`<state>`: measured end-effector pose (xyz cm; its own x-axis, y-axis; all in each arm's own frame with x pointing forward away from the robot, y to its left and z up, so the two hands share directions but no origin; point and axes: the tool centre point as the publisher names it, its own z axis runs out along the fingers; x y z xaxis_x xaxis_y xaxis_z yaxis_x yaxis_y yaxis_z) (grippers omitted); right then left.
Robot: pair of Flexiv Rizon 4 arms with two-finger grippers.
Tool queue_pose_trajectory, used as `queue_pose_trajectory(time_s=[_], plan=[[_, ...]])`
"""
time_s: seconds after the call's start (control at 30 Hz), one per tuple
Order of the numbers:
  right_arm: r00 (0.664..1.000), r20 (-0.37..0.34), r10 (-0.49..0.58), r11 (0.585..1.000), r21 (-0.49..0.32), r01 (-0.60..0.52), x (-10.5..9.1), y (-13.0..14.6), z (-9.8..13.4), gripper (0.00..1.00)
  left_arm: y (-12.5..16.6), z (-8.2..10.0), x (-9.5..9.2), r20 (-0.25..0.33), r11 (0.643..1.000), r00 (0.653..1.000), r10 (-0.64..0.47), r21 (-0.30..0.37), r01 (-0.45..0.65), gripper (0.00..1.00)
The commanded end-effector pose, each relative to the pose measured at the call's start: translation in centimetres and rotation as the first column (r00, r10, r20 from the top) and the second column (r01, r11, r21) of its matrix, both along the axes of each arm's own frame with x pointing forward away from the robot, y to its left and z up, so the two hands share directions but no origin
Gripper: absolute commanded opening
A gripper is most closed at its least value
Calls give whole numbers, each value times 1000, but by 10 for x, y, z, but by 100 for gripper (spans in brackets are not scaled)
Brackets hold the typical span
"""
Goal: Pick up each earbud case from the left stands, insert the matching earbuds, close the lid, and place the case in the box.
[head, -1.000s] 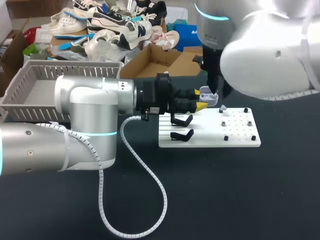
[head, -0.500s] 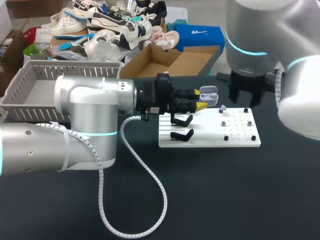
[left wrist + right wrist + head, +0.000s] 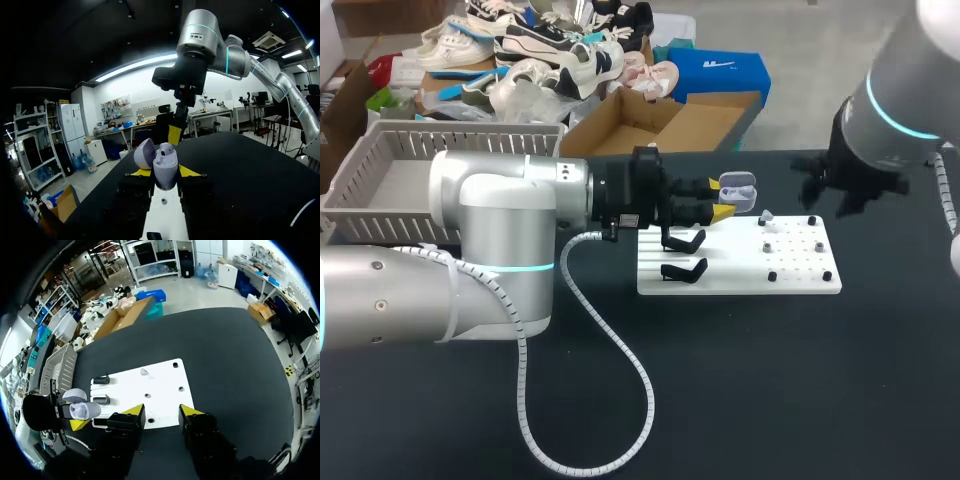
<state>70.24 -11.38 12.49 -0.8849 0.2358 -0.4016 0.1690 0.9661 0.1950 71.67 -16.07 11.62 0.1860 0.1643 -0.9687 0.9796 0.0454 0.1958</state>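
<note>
White and rounded, the plastic earbud case (image 3: pixel 165 176) is pinched from both sides between the yellow-tipped fingers of your left gripper (image 3: pixel 165 172). Its lid is hinged open and one white earbud (image 3: pixel 166 148) stands inside. You hold it in the air just beside the end of the flat white pegboard (image 3: pixel 740 278) that carries two black stands (image 3: pixel 685 241). A second small white earbud (image 3: pixel 144 371) lies on that board. Your right gripper (image 3: pixel 161 412) hangs off the board's opposite end, well apart from the case, fingers spread and empty.
</note>
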Motion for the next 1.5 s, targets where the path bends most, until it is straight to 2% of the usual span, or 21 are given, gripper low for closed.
queue_pose_trajectory(time_s=[0.03, 0.37, 0.67, 1.5], plan=[[998, -18, 54, 996, 66, -53, 25, 4, -15, 40, -1, 0, -1, 2, 1000, 1000, 7, -1, -7, 0], [995, -43, 95, 989, 114, -90, 48, 7, -31, 40, -1, 0, -1, 2, 1000, 1000, 7, -1, -7, 0], [988, -81, 134, 982, 142, -122, 60, 22, -46, 40, -1, 0, -1, 2, 1000, 1000, 7, -1, -7, 0], [978, -177, 108, 982, 170, -78, 70, 43, -75, 38, -1, 0, -1, 2, 1000, 1000, 7, -1, -7, 0]])
